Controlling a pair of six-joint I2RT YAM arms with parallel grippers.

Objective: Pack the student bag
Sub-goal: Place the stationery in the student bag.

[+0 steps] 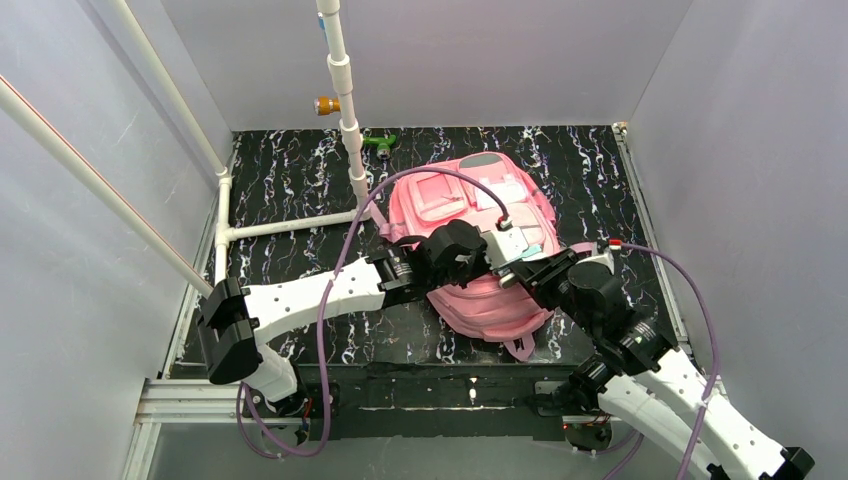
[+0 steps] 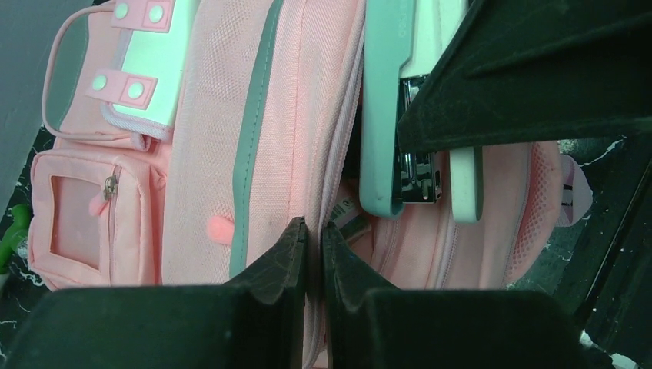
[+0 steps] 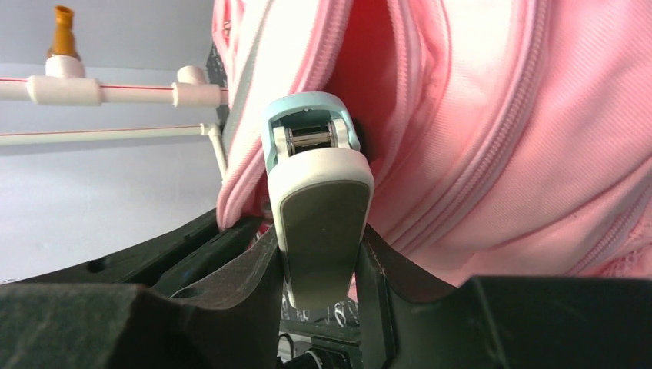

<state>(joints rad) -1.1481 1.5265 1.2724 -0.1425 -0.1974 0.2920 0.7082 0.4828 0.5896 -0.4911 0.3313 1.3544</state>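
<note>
L gripper (image 2: 314,228) is pinching student bag (image 1: 450,195) lip, mid-table. R gripper (image 3: 319,257) is clamping stapler (image 3: 319,181) at the opening. Best to be lifting lip wider and feeding stapler straight in.

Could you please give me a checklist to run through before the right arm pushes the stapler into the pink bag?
1. Right gripper grips the stapler: ok, it is clamped between both fingers.
2. Left gripper holds the student bag at its opening edge: ok, it is shut on the fabric.
3. Main pocket unzipped: ok, a gap shows ahead of the stapler.
4. Stapler fully inside: not ok, only its front end is at the mouth.
5. Room inside the pocket: cannot tell, the interior is hidden.
6. Clearance between the two wrists: cannot tell, though they look close in the top view.
</note>
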